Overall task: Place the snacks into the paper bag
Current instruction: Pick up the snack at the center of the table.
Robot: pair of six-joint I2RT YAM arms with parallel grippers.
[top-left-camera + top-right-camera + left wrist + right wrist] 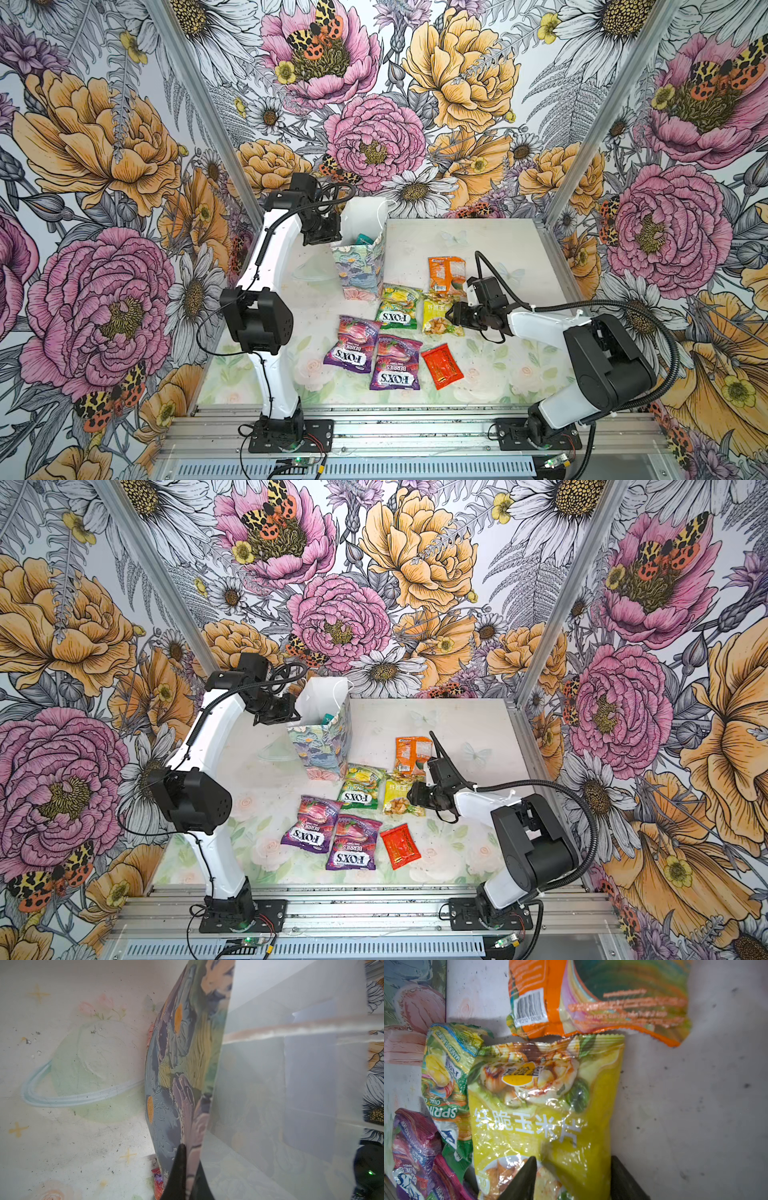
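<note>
"FOX'S BERRIES" reads on the first purple packet (pixel 351 343) and the second purple packet (pixel 395 365), "FOX'S" on the green packet (pixel 398 307), all lying in front of the paper bag (pixel 359 266). The yellow packet (pixel 550 1105) carries white Chinese characters; the orange packet (pixel 612 1007) shows a barcode. Print on the red packet (pixel 441 365) is too small to read. A teal packet (pixel 363 240) peeks from inside the bag, mostly hidden. The left gripper (pixel 191 1159) is clamped on the bag's wall; the right gripper (pixel 573 1159), jaws apart, straddles the yellow packet's end on the desk (pixel 498 249).

Lab robot booth, floral wallpaper (pixel 83 145), aluminium frame (pixel 395 430)
</note>
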